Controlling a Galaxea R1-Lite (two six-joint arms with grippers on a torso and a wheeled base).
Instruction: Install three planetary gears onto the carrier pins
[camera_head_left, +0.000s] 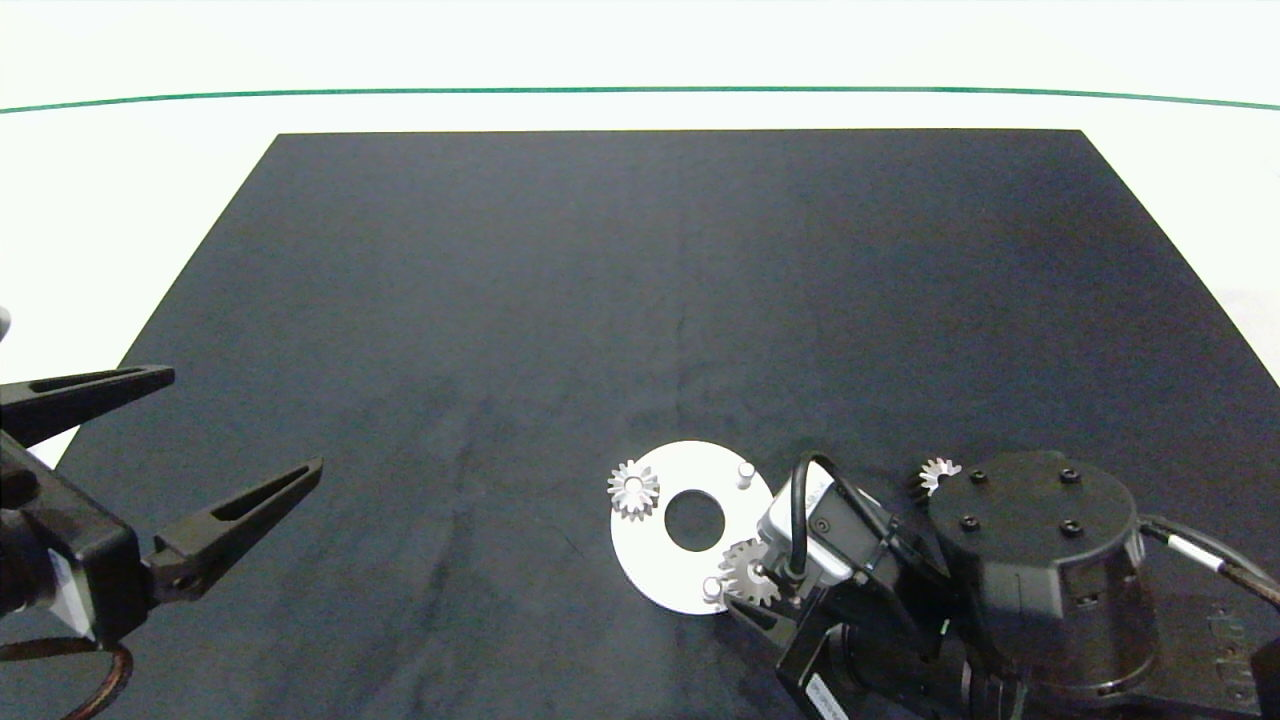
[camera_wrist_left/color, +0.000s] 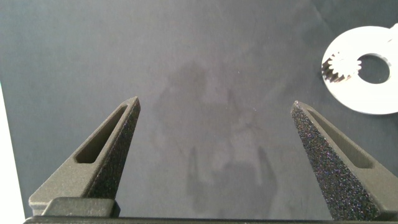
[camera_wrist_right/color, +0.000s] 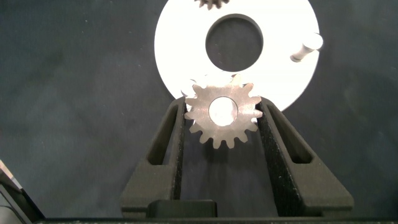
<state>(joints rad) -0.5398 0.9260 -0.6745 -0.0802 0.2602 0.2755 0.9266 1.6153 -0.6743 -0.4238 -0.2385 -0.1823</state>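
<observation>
Your right gripper is pinching one gear at the white disc's near edge, right by a pin. Another gear is sitting on the disc already, the third is lying on the black mat (half hidden behind the arm). Left gripper is hanging wide open, well off.

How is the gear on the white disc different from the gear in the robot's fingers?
The gear on the disc sits on a pin, untouched; the gear in the right gripper is pinched between its fingers, at the white disc's near edge, not yet on a pin. Both are shiny, silver and toothed.
</observation>
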